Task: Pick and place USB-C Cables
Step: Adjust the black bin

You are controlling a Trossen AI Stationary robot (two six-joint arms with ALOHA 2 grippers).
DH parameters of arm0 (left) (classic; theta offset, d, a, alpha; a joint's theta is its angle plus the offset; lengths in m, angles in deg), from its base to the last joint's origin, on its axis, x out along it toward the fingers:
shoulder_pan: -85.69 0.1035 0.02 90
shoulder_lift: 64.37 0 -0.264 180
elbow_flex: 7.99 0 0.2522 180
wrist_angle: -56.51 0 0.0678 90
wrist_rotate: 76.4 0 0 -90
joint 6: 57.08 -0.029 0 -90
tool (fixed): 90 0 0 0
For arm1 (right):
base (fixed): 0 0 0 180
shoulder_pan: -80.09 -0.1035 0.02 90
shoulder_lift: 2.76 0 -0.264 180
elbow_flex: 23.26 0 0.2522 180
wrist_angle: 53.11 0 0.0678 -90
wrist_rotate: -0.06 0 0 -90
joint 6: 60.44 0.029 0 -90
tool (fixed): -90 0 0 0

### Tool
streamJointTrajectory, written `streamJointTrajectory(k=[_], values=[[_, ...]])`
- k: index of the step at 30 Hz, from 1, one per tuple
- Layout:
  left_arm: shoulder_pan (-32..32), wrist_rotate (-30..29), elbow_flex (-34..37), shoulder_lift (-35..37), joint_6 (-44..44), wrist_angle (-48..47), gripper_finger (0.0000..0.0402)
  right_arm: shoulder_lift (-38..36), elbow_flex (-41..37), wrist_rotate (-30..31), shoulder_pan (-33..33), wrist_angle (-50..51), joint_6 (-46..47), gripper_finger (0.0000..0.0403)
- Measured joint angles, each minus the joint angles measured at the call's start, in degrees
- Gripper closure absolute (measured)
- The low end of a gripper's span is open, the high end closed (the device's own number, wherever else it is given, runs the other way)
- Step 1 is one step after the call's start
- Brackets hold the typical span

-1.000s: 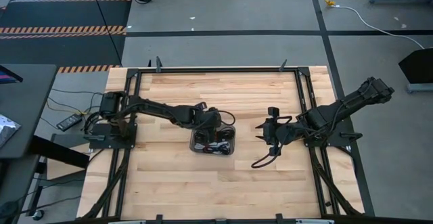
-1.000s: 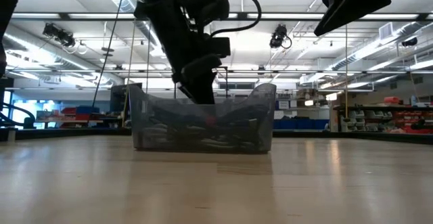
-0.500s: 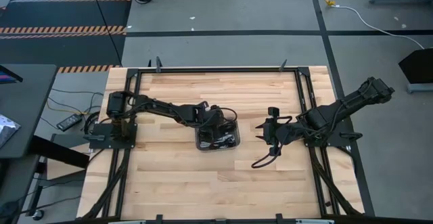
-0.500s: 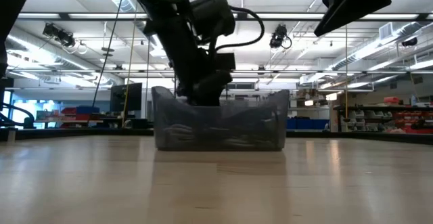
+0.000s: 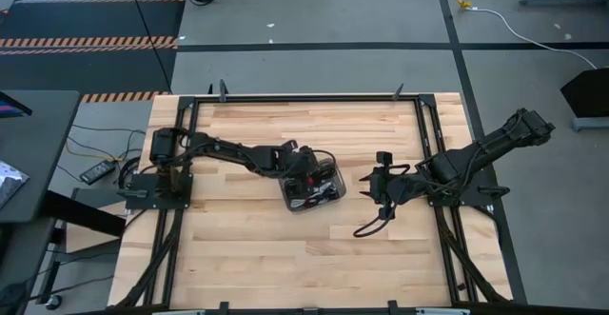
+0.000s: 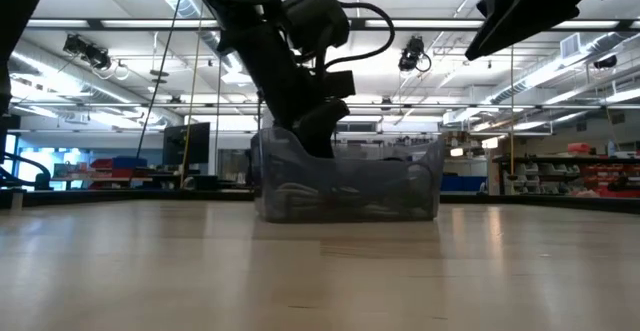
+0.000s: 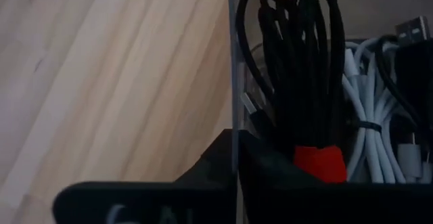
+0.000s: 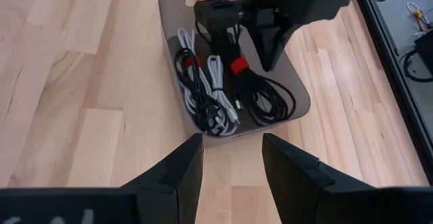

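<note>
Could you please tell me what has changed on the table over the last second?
The grey tray has slid toward the right arm and turned slightly, carried along by the left gripper, which has closed inside it on a black cable bundle with a red band. The right gripper has stayed open, waiting beside the tray.

No readable text, labels, brands, numbers or signs in any view
</note>
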State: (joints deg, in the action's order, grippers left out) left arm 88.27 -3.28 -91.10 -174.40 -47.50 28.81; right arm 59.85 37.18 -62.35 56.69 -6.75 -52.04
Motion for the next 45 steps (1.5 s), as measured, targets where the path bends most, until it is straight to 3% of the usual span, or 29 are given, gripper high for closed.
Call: streamJointTrajectory(k=[6,17,37,45], values=[[1.8,0.4,0.0,0.1,-4.0,0.2,0.0395,0.0,0.0,0.0,0.0,0.0,0.0,0.0243],[4.6,8.7,-0.1,0.1,-10.1,0.8,0.0394,0.0,0.0,0.0,0.1,0.1,0.0,0.0243],[6.7,9.1,0.0,0.1,-13.7,4.2,0.0393,0.0,0.0,0.0,0.9,0.1,0.0,0.0244],[7.3,12.2,0.0,0.1,-17.7,4.2,0.0393,0.0,0.0,0.0,0.9,0.1,0.0,0.0244]])
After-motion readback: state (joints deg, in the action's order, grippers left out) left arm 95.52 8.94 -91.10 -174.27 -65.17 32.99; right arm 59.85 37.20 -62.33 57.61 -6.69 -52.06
